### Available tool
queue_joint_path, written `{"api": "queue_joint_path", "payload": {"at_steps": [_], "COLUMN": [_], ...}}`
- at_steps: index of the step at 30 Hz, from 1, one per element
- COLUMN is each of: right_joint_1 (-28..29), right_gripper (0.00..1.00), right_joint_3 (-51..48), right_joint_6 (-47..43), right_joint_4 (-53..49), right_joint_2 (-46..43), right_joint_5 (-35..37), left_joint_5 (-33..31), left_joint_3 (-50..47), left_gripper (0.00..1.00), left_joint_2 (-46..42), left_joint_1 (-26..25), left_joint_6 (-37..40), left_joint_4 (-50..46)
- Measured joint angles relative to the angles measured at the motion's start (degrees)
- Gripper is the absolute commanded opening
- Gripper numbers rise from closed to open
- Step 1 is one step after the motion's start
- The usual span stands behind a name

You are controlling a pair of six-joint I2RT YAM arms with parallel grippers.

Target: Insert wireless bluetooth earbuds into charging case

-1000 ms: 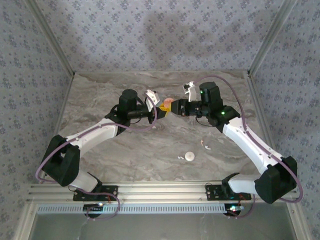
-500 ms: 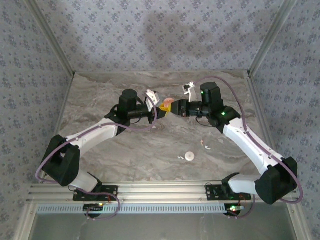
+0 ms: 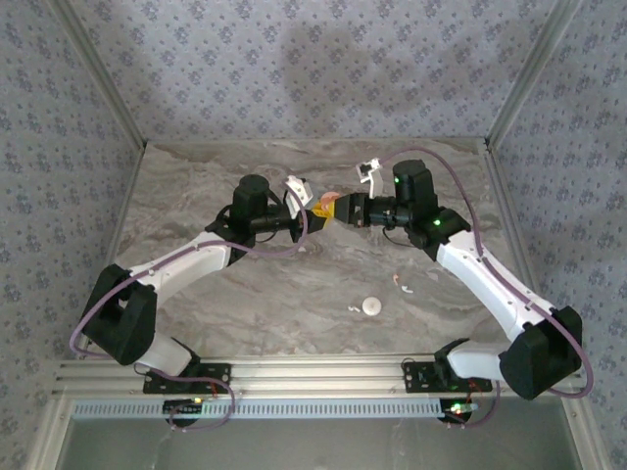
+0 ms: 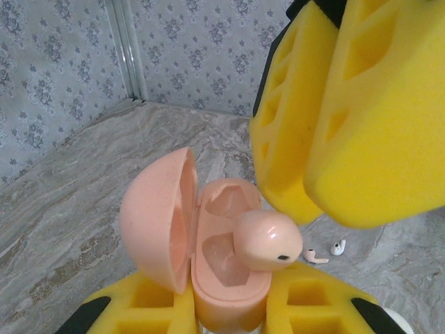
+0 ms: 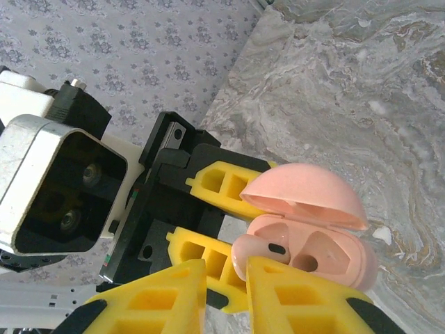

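Marble-patterned surface under papered walls. Item: pink earbud, which sat at the rim of the charging case over one well, not yet seated. The case stood lid-open, pinched by the left pincer, apparently to steady it and present the wells. The right pincer was above the case, fingers nearly together at the earbud; whether it gripped could not be told. Loose earbuds lay on the surface beyond the case.

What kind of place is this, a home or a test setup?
Probably a staged robot test cell, not a home: patterned wall panels enclose a marble-look table, with an aluminium rail along its near edge.
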Motion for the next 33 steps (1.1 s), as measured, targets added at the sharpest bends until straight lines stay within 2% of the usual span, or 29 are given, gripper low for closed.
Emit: {"api": "queue_joint_path", "payload": {"at_steps": [10, 22, 33], "right_joint_1": [0.5, 0.9, -2.3], "right_gripper": [0.23, 0.30, 0.32], "right_joint_3": [0.0, 0.7, 1.4], "right_joint_6": [0.0, -0.2, -2.2], "right_joint_4": [0.5, -0.3, -9.8], "right_joint_2": [0.8, 0.7, -4.6], "right_joint_5": [0.0, 0.7, 3.2], "left_joint_5": [0.0, 0.0, -0.1], "left_joint_3": [0.0, 0.0, -3.6], "left_gripper": [0.17, 0.17, 0.17], "left_joint_2": [-0.1, -0.8, -2.1], "left_joint_1": [0.0, 0.0, 0.0], "left_joint_6": [0.0, 0.0, 0.9], "left_joint_4": [0.0, -0.1, -0.2]}}
